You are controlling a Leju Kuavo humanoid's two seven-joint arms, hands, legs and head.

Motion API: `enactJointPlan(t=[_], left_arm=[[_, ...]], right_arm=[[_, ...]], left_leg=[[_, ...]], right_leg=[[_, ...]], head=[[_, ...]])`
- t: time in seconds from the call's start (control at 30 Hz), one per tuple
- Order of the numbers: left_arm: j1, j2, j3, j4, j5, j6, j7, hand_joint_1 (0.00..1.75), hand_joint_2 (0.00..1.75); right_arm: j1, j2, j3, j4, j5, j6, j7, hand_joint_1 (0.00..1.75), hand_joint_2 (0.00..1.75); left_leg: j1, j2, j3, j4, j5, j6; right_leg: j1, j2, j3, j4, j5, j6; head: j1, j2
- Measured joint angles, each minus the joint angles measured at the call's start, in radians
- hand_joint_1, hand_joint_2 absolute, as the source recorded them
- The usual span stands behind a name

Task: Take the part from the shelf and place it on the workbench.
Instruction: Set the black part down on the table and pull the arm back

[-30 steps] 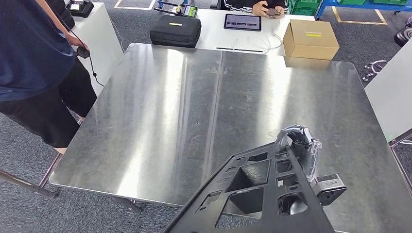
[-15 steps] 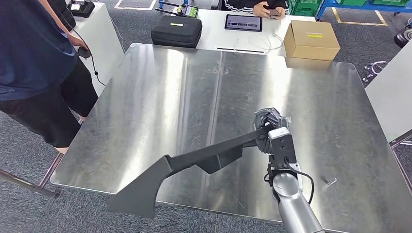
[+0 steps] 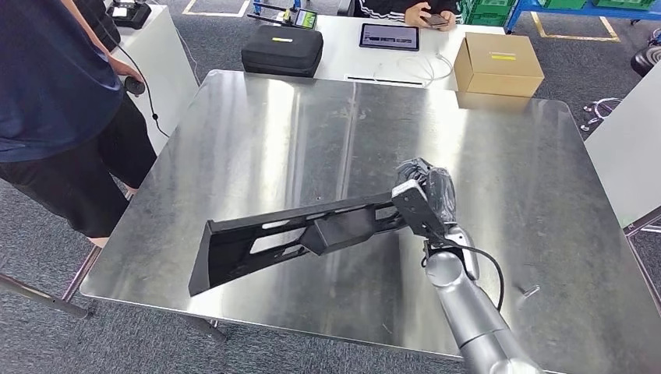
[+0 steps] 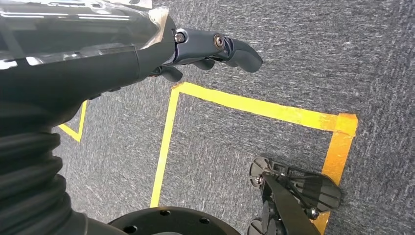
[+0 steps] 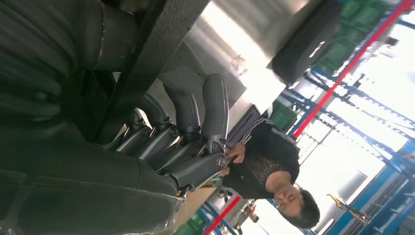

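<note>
Right hand (image 3: 427,204) holds the part (image 3: 300,238) by one end. Fingers (image 5: 195,117) are wrapped over the part's edge, clamped on it, with the black rim running between them and the palm. The part is a long, flat black moulded panel with cut-outs and ribs. It reaches away from the fingers across the steel surface (image 3: 312,132) toward the robot's left; its far end is low over the surface's near edge. Whether that end touches the metal, I cannot tell.

Handling, as a judgement:
- Stiff plastic: it holds its line with no visible sag, though gripped at one end only.
- Probably light for its length, but long, so the far end pulls hard against a one-end grip and could twist in the fingers.
- The rim is thin and looks smooth; slip is likely if the grip slackens before the part is supported.
- A better hold would be nearer the middle, on a rib or through a cut-out.
- The steel surface is slick, so the part may slide once laid flat.

Left hand (image 4: 205,46) hangs over the carpet, fingers partly curled and apart, holding nothing.
</note>
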Motion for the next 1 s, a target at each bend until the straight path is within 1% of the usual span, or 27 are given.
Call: enactJointPlan(t=[0.27, 0.4, 0.63, 1.0], left_arm=[[0.000, 0.000, -0.012, 0.000, -0.017, -0.014, -0.009, 0.00, 1.75], [0.000, 0.000, -0.016, 0.000, -0.018, -0.014, -0.009, 0.00, 1.75], [0.000, 0.000, -0.025, 0.000, -0.018, -0.014, -0.009, 0.00, 1.75], [0.000, 0.000, -0.025, 0.000, -0.019, -0.014, -0.009, 0.00, 1.75]], right_arm=[[-0.170, 0.001, 0.006, 0.223, 0.146, -0.041, 0.060, 1.75, 1.75], [-0.223, 0.001, 0.010, 0.299, 0.170, -0.048, 0.072, 1.75, 1.75], [-0.249, 0.001, 0.011, 0.354, 0.173, -0.050, 0.074, 1.75, 1.75], [-0.259, 0.001, 0.013, 0.387, 0.173, -0.050, 0.074, 1.75, 1.75]], left_leg=[[0.000, 0.000, 0.000, 0.000, 0.000, 0.000], [0.000, 0.000, 0.000, 0.000, 0.000, 0.000], [0.000, 0.000, -0.001, 0.000, 0.000, 0.000], [0.000, 0.000, -0.001, 0.000, 0.000, 0.000]], right_leg=[[0.000, 0.000, 0.000, 0.000, 0.000, 0.000], [0.000, 0.000, 0.000, 0.000, 0.000, 0.000], [0.000, 0.000, -0.001, 0.000, 0.000, 0.000], [0.000, 0.000, -0.001, 0.000, 0.000, 0.000]], head=[[0.000, 0.000], [0.000, 0.000], [0.000, 0.000], [0.000, 0.000]])
